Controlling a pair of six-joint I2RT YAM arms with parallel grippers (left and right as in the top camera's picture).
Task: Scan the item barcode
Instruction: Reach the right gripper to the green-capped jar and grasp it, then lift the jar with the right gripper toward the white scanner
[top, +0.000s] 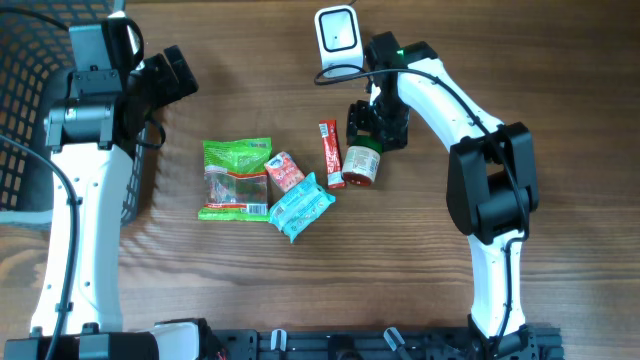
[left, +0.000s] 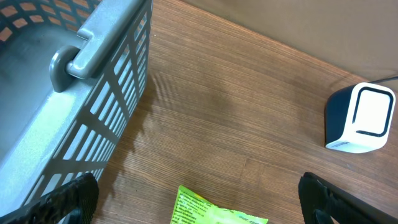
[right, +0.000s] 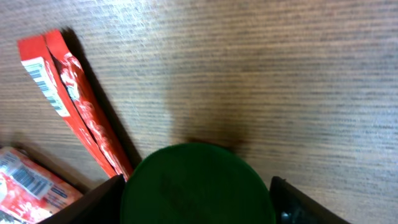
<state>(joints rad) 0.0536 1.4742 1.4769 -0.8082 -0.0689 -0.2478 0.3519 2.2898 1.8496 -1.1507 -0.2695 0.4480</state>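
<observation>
The jar (top: 361, 167) sits near the scanner (top: 338, 35). The right pincer (right: 198, 208) has a finger on each side of its green lid (right: 196, 177); I cannot tell if it squeezes yet. Squeeze evenly, lift straight, then show the barcode to the scanner. The left pincer (left: 199, 202) is wide open.

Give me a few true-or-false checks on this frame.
1. The right gripper has a finger on each side of the jar. True.
2. The left gripper holds the green bag. False: it is open and empty; the green bag lies on the table.
3. The scanner sits inside the basket. False: it stands on the table, outside the basket.
4. The red stick lies beside the jar. True.
</observation>
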